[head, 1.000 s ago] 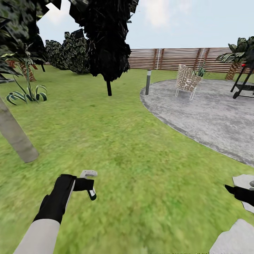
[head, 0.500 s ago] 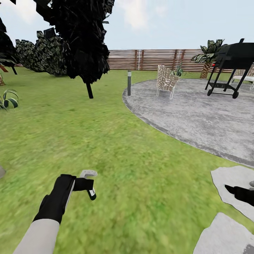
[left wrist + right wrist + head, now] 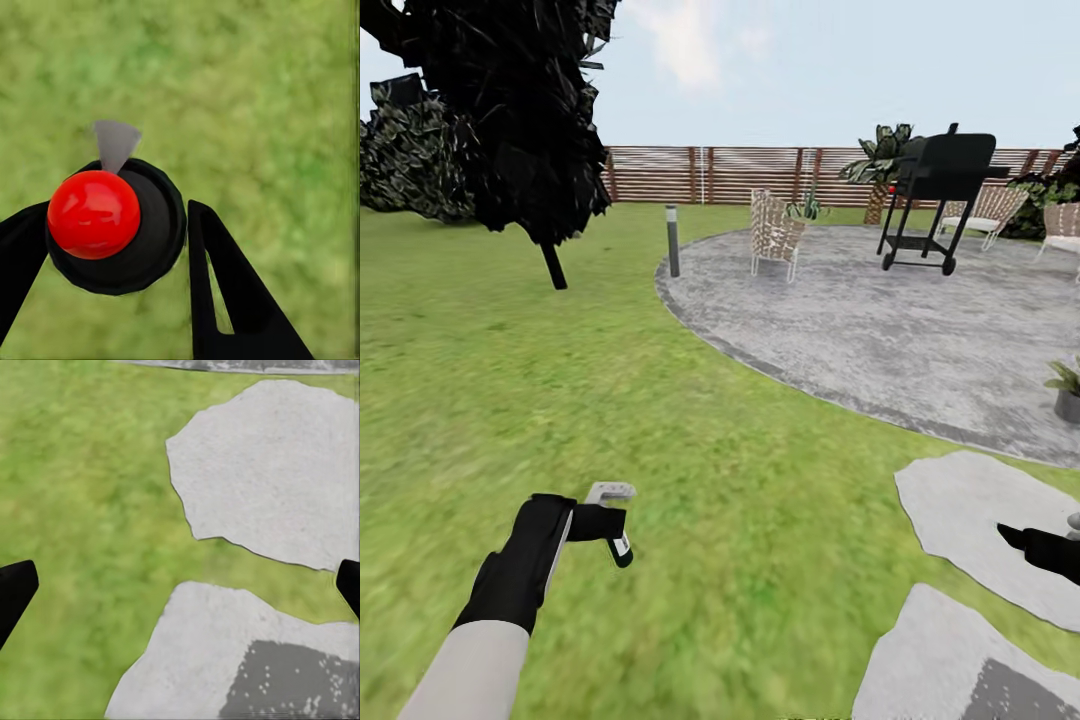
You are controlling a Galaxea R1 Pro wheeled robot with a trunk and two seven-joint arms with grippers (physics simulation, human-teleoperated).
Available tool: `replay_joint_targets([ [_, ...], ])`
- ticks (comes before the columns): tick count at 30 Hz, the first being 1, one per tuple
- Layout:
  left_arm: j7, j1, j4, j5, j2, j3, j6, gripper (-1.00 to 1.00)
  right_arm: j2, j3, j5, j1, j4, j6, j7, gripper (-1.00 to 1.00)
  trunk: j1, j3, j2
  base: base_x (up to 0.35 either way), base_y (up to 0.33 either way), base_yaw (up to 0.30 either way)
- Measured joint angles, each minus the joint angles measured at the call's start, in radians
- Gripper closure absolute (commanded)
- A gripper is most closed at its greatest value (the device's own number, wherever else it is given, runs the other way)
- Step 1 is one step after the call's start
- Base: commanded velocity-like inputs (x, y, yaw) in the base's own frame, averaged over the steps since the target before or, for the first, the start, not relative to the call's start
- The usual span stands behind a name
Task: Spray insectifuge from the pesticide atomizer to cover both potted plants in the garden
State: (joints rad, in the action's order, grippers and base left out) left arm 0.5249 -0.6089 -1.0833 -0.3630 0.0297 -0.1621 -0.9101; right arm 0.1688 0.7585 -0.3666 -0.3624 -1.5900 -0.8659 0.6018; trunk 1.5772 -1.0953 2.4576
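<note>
My left gripper (image 3: 598, 522) is low on the left over the lawn, shut on the pesticide atomizer (image 3: 610, 493), whose whitish trigger head pokes up above the fingers. The left wrist view looks down on the atomizer (image 3: 112, 225): a red ball on a round black body between the two black fingers (image 3: 217, 277). One potted plant (image 3: 1066, 390), green leaves in a grey pot, stands on the patio's near edge at far right, well ahead of both arms. My right gripper (image 3: 1050, 548) hangs open over a stepping stone, its fingers (image 3: 15, 589) wide apart with nothing between them.
Grey stepping stones (image 3: 970, 520) lie in the grass at lower right. The round paved patio (image 3: 880, 320) carries a wicker chair (image 3: 773, 232) with a spiky plant behind it, a black grill (image 3: 935, 190) and more chairs. A bollard lamp (image 3: 673, 240), a dark tree (image 3: 510, 120) and a slat fence (image 3: 760, 172) stand beyond.
The camera has turned to the right, so the whole scene slid left; more of the stepping stones and the potted plant came into view. Both arms hold the same pose.
</note>
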Motion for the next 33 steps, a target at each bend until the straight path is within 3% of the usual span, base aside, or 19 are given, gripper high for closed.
replay_joint_targets([
  [22, 0.000, 0.000, 0.000, 0.000, 0.000, -0.002, -0.004, 1.00, 0.000, 0.001, 0.000, 0.000, 0.000, 0.000, 0.000, -1.00, 0.000, 0.015, 0.000, 0.000, -0.001, -0.288],
  [33, 0.000, 0.000, 0.000, 0.000, 0.000, -0.002, -0.004, 1.00, -0.001, 0.000, -0.001, 0.000, 0.000, 0.008, -0.003, -1.00, 0.000, 0.023, 0.000, 0.000, 0.000, -0.204],
])
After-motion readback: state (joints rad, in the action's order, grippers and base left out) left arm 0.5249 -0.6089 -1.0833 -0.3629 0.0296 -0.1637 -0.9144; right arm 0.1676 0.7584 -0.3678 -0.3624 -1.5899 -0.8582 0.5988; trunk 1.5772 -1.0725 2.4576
